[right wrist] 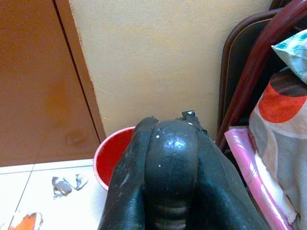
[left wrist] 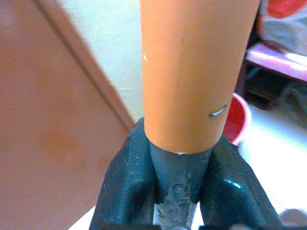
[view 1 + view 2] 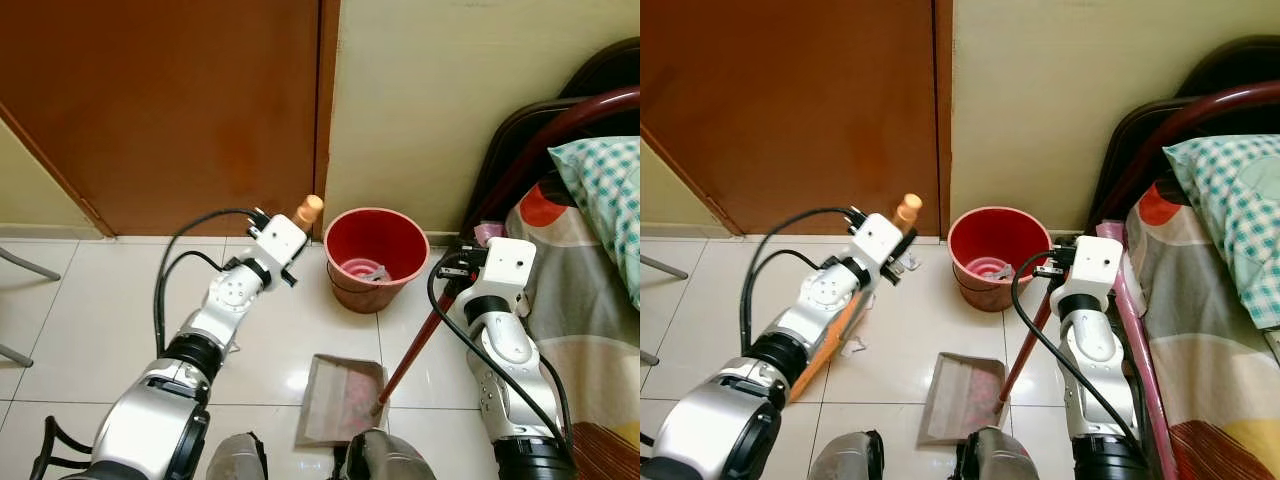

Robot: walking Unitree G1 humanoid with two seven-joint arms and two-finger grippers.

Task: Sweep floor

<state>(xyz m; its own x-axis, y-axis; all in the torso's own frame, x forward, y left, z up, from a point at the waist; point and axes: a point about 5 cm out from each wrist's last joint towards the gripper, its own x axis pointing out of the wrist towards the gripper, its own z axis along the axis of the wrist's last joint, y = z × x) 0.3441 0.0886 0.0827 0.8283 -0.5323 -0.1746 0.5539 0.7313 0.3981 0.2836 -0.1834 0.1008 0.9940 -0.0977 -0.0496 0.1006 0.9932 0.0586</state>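
The left gripper point(image 2: 180, 191) is clamped on an orange handle point(image 2: 192, 72), whose rounded tip point(image 3: 309, 209) pokes up beyond the wrist at about eleven o'clock from the red bucket point(image 3: 376, 258). In the left wrist view the two black fingers point(image 2: 124, 187) press against the handle from both sides.

The right gripper point(image 1: 172, 163) has its fingers closed together around the dark red dustpan handle point(image 3: 412, 352), which slants down from the wrist toward seven o'clock and ends at the dustpan point(image 3: 342, 398). The dustpan lies flat on the white tiled floor point(image 3: 100, 310), at six o'clock from the bucket and between the two arms, with pinkish litter on it. The bucket stands near the cream wall point(image 3: 430, 100), just right of the brown door point(image 3: 160, 110), and holds some scraps.

At three o'clock the bed point(image 3: 1210, 330) with its dark red frame and checked pillow point(image 3: 1230, 210) crowds the right arm closely. Open tiles stretch toward nine o'clock, where a few scraps point(image 1: 67, 184) lie by the door's foot.
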